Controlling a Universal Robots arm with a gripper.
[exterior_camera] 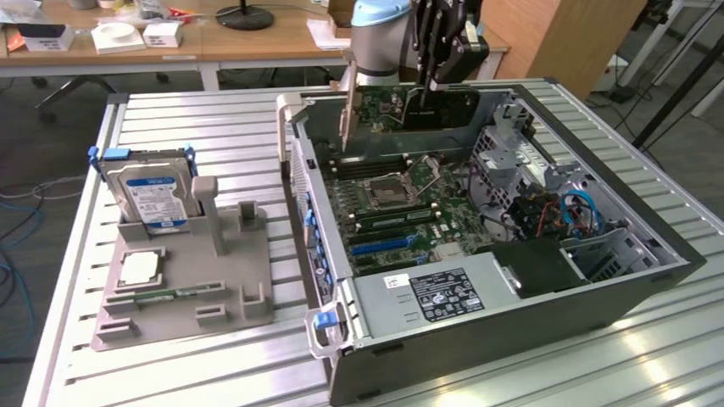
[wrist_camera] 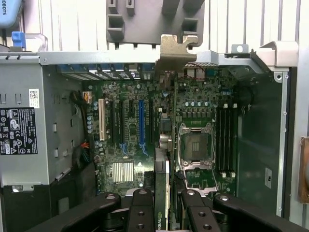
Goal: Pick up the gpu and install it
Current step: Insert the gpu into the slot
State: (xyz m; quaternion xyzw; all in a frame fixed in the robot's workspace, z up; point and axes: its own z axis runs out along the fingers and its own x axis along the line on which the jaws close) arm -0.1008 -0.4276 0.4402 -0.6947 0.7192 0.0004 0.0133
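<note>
The gpu point(exterior_camera: 428, 108) is being held upright by the gripper point(exterior_camera: 436, 85) in the upper centre of the exterior view, over the open computer case point(exterior_camera: 509, 339); the half-closed fingers point(wrist_camera: 140, 212) are being pressed against its two faces, above the motherboard point(wrist_camera: 130, 121)

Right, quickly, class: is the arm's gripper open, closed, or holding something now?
Gripper: closed, holding the flat green-and-black graphics card with a silver end bracket.
</note>
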